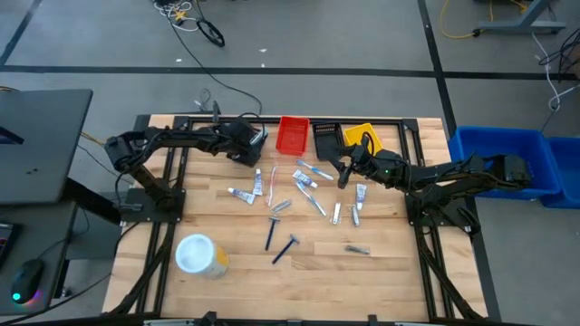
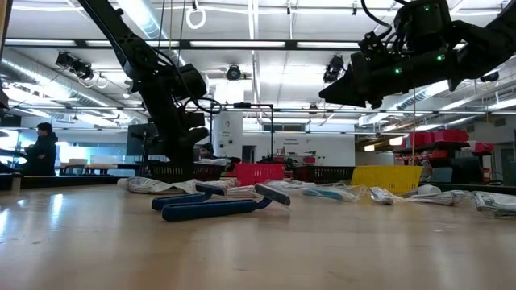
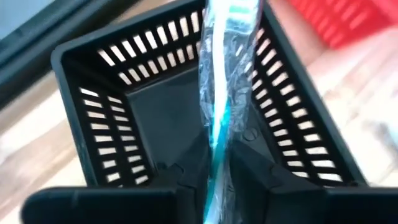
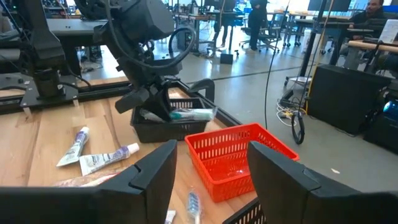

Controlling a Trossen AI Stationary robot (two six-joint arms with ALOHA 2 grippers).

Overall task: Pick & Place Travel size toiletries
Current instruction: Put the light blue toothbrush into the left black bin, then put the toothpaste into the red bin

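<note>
Up at the far left of the table, we see the left gripper (image 1: 256, 145) clamped on a wrapped toothbrush (image 3: 222, 81), a teal-handled one in clear film. Its fingers (image 3: 261, 171) pinch the wrapper from both sides. It holds the toothbrush over a black basket (image 3: 93, 93) that sits just left of the red basket (image 1: 292, 135). From the right wrist view the toothbrush (image 4: 193, 114) lies roughly level across the black basket's (image 4: 163, 127) rim, its head end poking out toward the red basket (image 4: 233, 155).

Meanwhile the right gripper (image 1: 344, 174) hangs above the table in front of a second black basket (image 1: 326, 138) and the yellow basket (image 1: 360, 136), well clear of the wood in the low view. Its fingers (image 4: 152, 174) stand apart with nothing between them.

We find the rest of the toiletries spread on the wood between the arms: small white tubes (image 1: 241, 194) near the left, a tube with a blue end (image 1: 305, 181), more wrapped brushes (image 1: 314, 169), silvery sachets (image 1: 360, 192) near the right gripper, and two blue razors (image 1: 272, 233) toward the front, with a dark stick (image 1: 357, 249) off to their right. A white-lidded tub (image 1: 198, 254) stands at the front left.
</note>
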